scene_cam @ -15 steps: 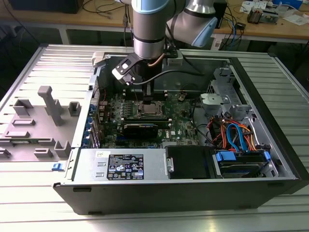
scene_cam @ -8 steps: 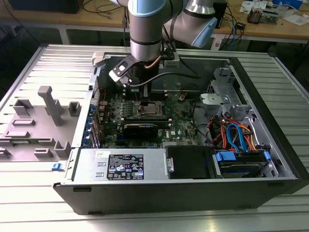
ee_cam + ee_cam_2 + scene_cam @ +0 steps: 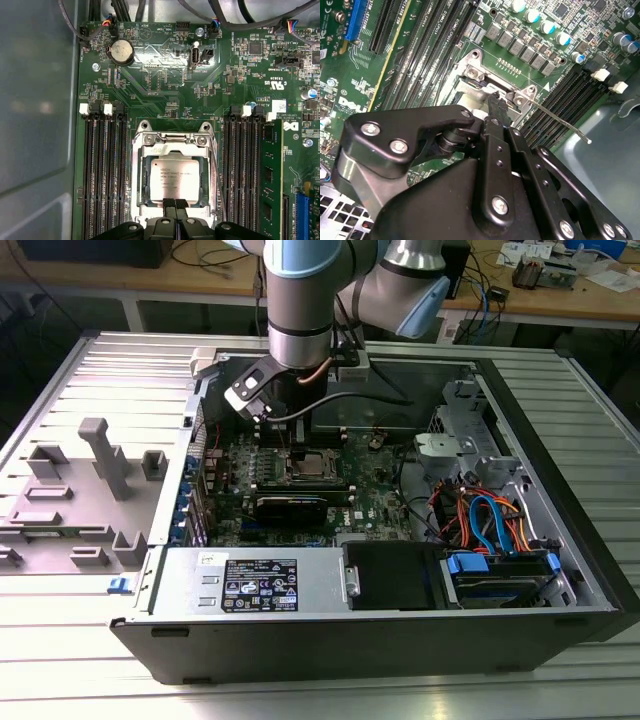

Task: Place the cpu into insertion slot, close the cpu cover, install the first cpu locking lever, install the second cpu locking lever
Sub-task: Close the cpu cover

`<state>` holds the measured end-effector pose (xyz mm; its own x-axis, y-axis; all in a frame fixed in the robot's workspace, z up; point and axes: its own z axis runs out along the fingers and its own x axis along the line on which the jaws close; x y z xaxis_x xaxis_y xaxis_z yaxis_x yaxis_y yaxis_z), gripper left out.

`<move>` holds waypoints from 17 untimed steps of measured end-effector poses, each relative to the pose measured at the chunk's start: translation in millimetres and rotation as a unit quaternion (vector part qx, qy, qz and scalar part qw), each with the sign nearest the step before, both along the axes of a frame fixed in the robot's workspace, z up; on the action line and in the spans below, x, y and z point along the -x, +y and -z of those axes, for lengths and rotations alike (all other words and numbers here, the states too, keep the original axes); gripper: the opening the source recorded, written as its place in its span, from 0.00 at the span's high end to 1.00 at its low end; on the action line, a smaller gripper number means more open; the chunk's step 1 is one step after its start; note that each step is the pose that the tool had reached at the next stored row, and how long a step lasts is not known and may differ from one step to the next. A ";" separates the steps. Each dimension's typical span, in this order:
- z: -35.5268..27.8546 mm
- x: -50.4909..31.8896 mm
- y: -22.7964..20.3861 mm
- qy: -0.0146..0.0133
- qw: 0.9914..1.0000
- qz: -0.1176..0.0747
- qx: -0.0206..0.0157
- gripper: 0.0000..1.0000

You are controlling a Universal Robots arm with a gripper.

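Green mobo: cpu under cpu cover, jaws together

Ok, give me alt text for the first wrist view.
The silvery cpu sits socketed in the green motherboard, framed by the cpu cover, black memory slots either side. The gripper, shut, sits at the cover's edge.

In the first wrist view the fingers hide one edge of the cover; in the second wrist view the gripper hides most of it.
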<state>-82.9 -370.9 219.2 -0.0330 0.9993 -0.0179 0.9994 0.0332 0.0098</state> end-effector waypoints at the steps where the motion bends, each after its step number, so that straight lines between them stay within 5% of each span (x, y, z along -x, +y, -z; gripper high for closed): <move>1: 0.1 0.0 0.0 0.000 1.000 0.000 0.000 0.89; 17: 10.9 0.1 0.0 0.000 1.000 0.000 0.000 0.89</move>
